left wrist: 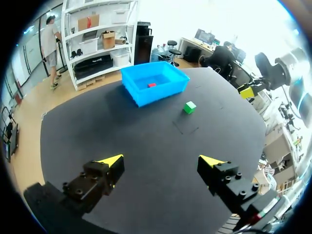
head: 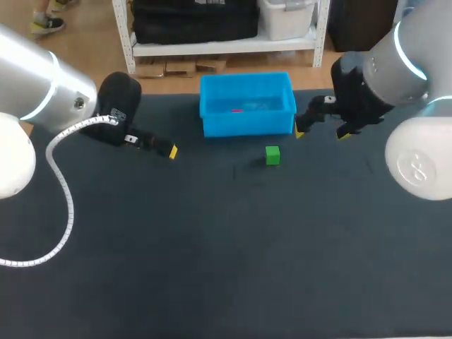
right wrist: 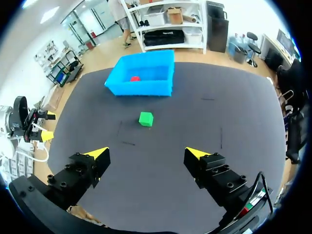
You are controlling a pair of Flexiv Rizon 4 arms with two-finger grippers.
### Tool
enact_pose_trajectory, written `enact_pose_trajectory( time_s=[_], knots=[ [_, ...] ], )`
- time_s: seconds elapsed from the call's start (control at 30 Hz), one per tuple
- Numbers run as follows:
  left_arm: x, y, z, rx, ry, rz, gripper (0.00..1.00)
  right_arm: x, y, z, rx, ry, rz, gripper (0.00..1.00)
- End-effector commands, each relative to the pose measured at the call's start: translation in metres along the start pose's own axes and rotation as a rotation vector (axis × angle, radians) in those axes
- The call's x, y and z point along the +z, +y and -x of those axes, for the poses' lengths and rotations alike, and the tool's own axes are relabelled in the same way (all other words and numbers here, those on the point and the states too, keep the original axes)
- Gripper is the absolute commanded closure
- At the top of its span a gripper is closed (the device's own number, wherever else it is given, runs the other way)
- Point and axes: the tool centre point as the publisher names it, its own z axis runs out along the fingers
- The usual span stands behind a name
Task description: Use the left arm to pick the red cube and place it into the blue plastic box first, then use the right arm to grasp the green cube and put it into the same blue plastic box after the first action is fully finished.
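the red cube (head: 236,110) is seen inside the blue plastic box (head: 212,128), so the green cube (head: 272,155) is judged next. it is set flat on the table (head: 212,247), near the box's front wall but apart from it. no long axis is offered by a cube; its sides appear roughly square to that wall. the right gripper (right wrist: 146,153) and left gripper (left wrist: 161,163) are spread wide, nothing held. if the right fingers are lowered askew, the cube could be nudged away or pinched by its corners and dropped.
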Motion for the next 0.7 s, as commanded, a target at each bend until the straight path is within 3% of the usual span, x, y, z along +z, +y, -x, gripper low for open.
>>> enact_pose_trajectory(
  time_s=[0.03, 0.57, 0.7],
  knots=[
    [0.0007, 0.0017, -0.0002, 0.002, -0.003, -0.007, 0.00, 0.0000, 0.0002, 0.0017, 0.001, 0.005, 0.001, 0.00],
    [0.0007, 0.0017, -0.0002, 0.002, -0.003, -0.007, 0.00, 0.0000, 0.0002, 0.0017, 0.001, 0.005, 0.001, 0.00],
    [0.0007, 0.0017, -0.0002, 0.002, -0.003, -0.007, 0.00, 0.0090, 0.0052, 0.0099, 0.038, 0.038, -0.018, 0.00]
  ],
)
